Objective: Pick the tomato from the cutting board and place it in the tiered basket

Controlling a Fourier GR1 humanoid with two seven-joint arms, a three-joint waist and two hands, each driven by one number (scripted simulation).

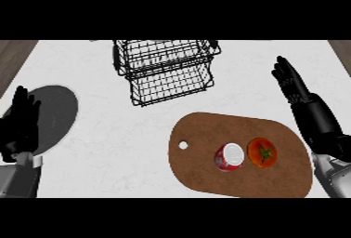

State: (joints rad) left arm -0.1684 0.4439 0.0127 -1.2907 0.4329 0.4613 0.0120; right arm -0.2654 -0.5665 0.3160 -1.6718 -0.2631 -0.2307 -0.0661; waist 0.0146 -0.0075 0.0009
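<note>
- While the right hand (291,82) stands open with fingers straight and holds nothing, the round red tomato with a green stalk (263,152) lies nearer than it and slightly to its left, on the brown oval wooden cutting board (205,162).
- Red cylindrical can with a white end (231,156): on the same board, just left of the tomato, farther from the right hand.
- Left hand (19,123): open, fingers relaxed, empty, over the left edge of a dark grey round plate (55,111).
- Black wire tiered basket (165,69): beyond the board, left of the right hand, well apart from both hands.
</note>
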